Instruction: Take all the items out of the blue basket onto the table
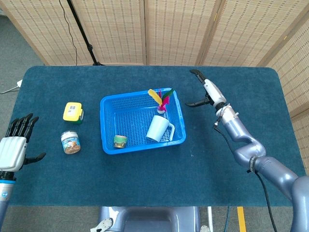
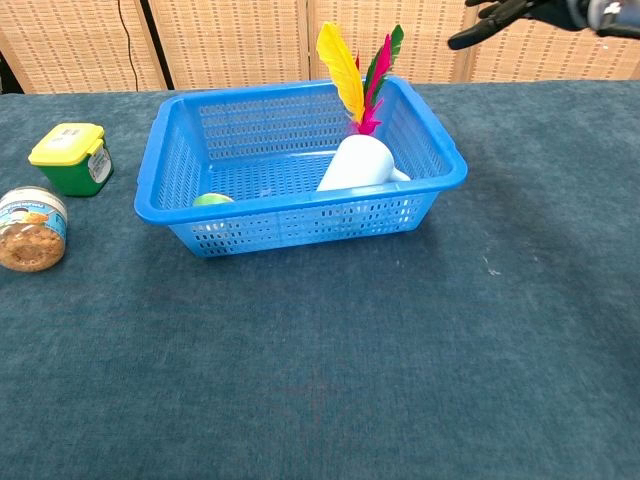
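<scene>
The blue basket (image 1: 107,102) (image 2: 300,208) sits mid-table. Inside lie a white mug (image 1: 159,128) (image 2: 357,163) on its side, a feather shuttlecock (image 1: 159,99) (image 2: 356,70) in the far right corner, and a small green-lidded jar (image 1: 120,141) (image 2: 211,199) at the front left. My right hand (image 1: 206,91) (image 2: 503,14) hovers open just right of the basket's far corner, fingers spread, holding nothing. My left hand (image 1: 16,146) is open near the table's left front edge, away from the basket.
A yellow-lidded green box (image 1: 73,112) (image 2: 70,156) and a jar of snacks (image 1: 71,142) (image 2: 31,228) stand on the table left of the basket. Wicker screens rise behind the table, with a black stand at the back left.
</scene>
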{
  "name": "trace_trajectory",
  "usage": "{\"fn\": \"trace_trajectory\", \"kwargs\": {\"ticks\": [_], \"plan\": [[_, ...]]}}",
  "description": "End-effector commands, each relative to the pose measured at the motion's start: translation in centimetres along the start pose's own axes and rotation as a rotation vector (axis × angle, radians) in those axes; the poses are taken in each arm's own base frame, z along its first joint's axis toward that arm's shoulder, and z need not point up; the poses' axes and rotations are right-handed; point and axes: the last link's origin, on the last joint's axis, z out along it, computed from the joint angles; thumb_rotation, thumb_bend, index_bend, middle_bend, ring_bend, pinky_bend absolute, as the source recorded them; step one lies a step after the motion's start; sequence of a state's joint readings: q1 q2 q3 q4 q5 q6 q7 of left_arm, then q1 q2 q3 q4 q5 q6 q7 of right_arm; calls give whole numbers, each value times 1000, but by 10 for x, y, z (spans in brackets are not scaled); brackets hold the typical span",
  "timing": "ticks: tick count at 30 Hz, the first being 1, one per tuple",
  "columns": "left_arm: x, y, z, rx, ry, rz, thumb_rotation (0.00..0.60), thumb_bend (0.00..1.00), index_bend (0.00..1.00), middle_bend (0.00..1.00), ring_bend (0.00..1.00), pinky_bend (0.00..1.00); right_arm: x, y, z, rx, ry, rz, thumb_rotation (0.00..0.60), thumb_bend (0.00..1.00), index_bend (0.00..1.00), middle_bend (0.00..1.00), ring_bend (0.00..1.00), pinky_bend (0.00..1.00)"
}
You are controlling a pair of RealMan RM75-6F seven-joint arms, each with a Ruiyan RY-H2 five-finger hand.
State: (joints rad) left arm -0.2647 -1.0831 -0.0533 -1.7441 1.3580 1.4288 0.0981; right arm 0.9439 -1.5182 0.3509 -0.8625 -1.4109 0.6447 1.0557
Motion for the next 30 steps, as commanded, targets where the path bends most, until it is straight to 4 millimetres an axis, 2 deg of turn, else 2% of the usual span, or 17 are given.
{"fn": "trace_trajectory", "kwargs": {"ticks": [1, 10, 21, 25, 29, 30], "plan": [[-2, -1, 1, 6, -6, 4, 600, 0, 0, 0, 0, 0, -32, -10, 25, 28, -43, 41, 600, 0, 0, 0, 0, 0], [-1, -6, 1, 26, -1, -6, 600, 0, 0, 0, 0, 0, -75, -7, 36, 60, -119, 64, 600, 0, 0, 0, 0, 0], [-3, -10, 4, 42, -11, -16, 600, 0, 0, 0, 0, 0, -114, -25, 50, 119, -138, 125, 600, 0, 0, 0, 0, 0], [-2, -12, 5, 47, -10, -21, 600, 0, 0, 0, 0, 0, -125, -23, 55, 90, -121, 130, 600, 0, 0, 0, 0, 0], [-1, -13, 5, 52, -7, -28, 600, 0, 0, 0, 0, 0, -127, -19, 59, 62, -78, 68, 600, 0, 0, 0, 0, 2], [-1, -14, 5, 53, -7, -30, 600, 0, 0, 0, 0, 0, -126, -18, 60, 54, -65, 50, 600, 0, 6, 3, 2, 36]]}}
